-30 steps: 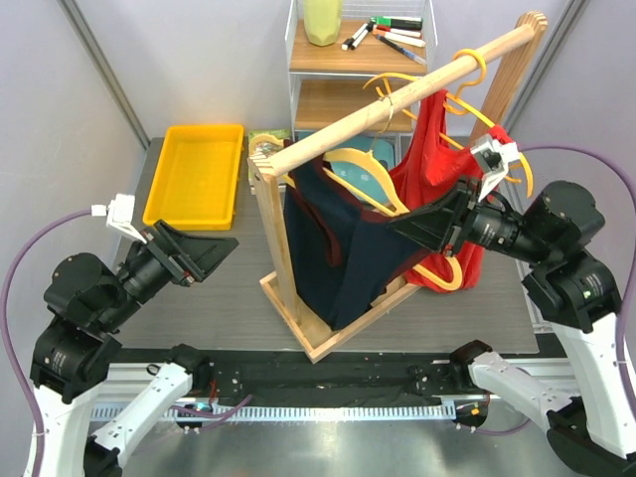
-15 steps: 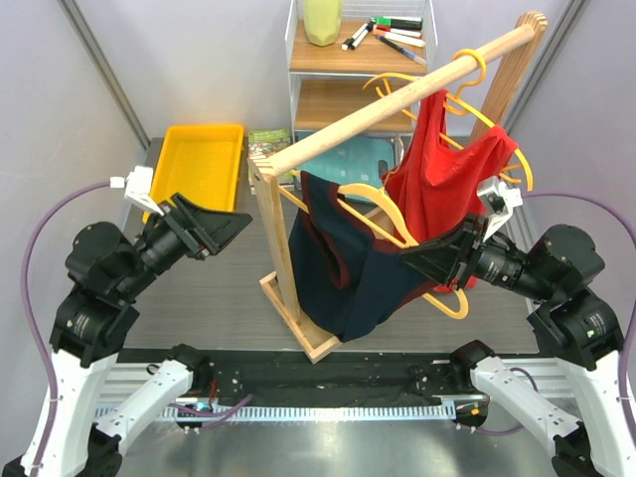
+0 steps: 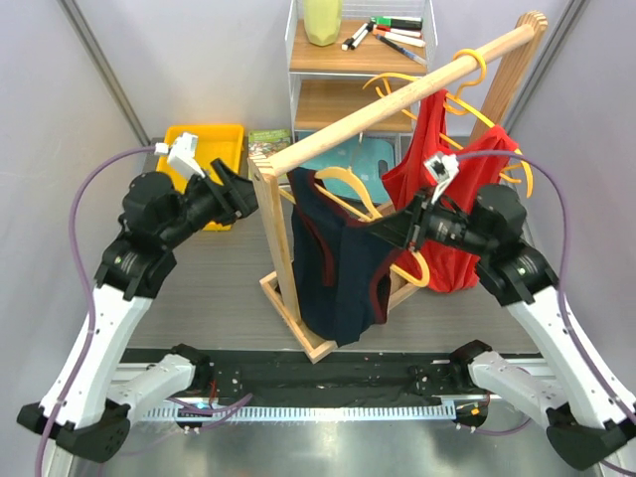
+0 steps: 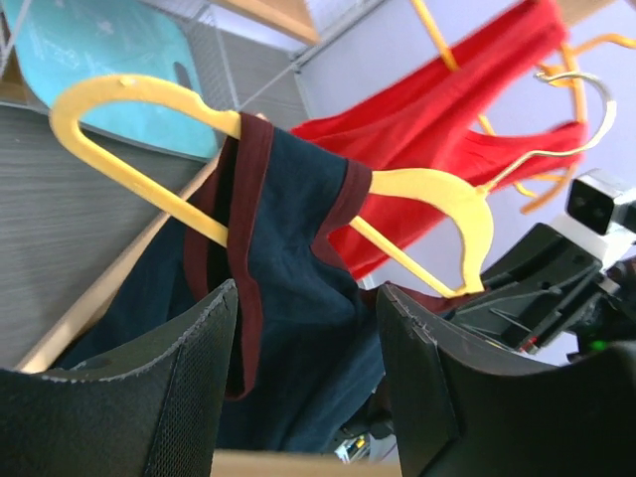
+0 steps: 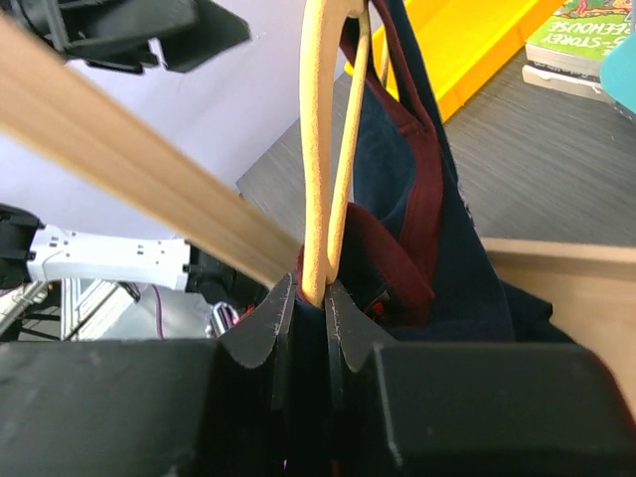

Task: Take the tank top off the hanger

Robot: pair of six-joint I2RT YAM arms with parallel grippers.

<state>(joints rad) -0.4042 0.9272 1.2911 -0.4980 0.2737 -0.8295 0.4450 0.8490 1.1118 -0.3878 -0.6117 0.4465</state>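
Navy tank top (image 3: pixel 343 268): hung on a yellow hanger (image 3: pixel 348 185), a maroon-edged strap over each of its arms; the body dropped below the wooden rail (image 3: pixel 397 99), just right of the rack's left post.
Hanger: tilted, with its long arm sloping down toward the right arm.
Right end effector (image 5: pixel 308 293): fingers pressed together on the hanger's yellow bar, with the tank top's cloth pinched between them too.
Left end effector (image 4: pixel 308 298): fingers apart, with nothing between them; it sat left of the post, pointed at the tank top and apart from it.
Red garment (image 3: pixel 437 129): on other yellow hangers farther along the rail, behind the right arm.
Tray (image 3: pixel 224 134): yellow, at the back left of the worktop (image 3: pixel 219 288), partly hidden by the left arm.
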